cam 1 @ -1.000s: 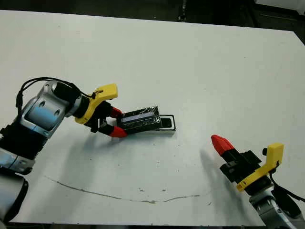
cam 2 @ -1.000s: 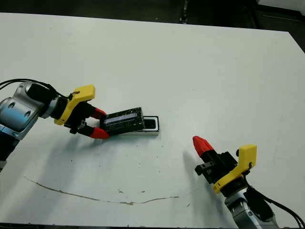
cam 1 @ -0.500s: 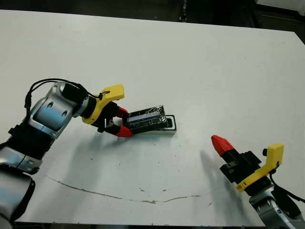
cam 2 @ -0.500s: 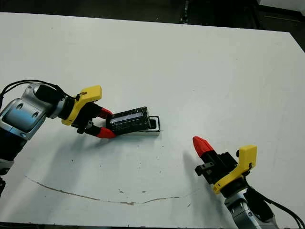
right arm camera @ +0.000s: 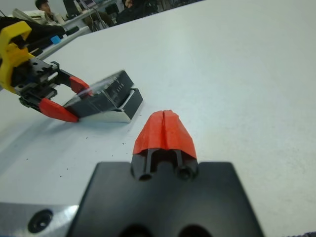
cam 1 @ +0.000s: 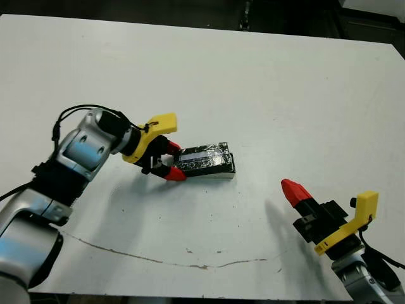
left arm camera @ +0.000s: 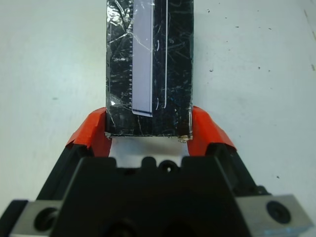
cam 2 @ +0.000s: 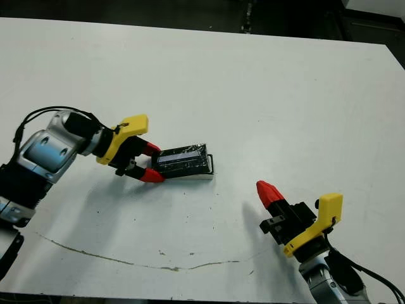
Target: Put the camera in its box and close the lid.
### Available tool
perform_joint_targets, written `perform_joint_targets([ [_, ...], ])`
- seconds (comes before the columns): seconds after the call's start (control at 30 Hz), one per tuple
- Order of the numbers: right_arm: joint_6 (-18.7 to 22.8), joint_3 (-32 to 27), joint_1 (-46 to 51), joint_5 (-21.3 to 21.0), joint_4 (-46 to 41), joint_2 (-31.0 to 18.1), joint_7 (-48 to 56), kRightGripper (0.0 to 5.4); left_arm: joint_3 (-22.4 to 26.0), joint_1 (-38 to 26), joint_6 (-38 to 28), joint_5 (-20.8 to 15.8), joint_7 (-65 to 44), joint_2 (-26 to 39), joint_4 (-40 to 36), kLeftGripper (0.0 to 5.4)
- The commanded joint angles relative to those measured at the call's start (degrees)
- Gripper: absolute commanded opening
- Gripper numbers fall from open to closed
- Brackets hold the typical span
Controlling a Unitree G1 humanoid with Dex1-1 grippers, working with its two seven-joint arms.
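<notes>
My left pincer (cam 1: 172, 161) pinches one short end of the black glittery oblong lid (cam 1: 205, 158), long axis running away from my fingers, over the black-rimmed white-lined box (cam 2: 204, 172); my right pincer (cam 1: 291, 190) is pressed together, well apart.

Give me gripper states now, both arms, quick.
Left gripper: closed on the lid, over the box.
Right gripper: closed, empty.

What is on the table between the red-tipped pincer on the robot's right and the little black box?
Nothing: only bare white table separates the shut right pincer from the white-lined black box, as the head views show.
</notes>
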Motion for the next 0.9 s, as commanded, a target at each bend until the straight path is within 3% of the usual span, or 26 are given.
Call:
perform_joint_targets([
  [0.03, -0.32, -0.57, 0.75, 0.22, 0.16, 0.06, -0.16, 0.00, -2.81, 0.80, -0.57, 0.74, -0.63, -4.48, 3.63, 3.18],
  [0.77, -0.43, -0.37, 0.66, 0.11, 0.46, 0.42, -0.10, 0.00, -3.88, -1.72, -2.28, 3.55, -1.26, -10.44, 7.65, 3.18],
  [0.9, -0.32, -0.46, 0.53, 0.15, 0.51, 0.46, -0.23, 0.00, -3.58, -1.05, -6.34, 4.10, -0.77, -10.35, 7.41, 3.74],
])
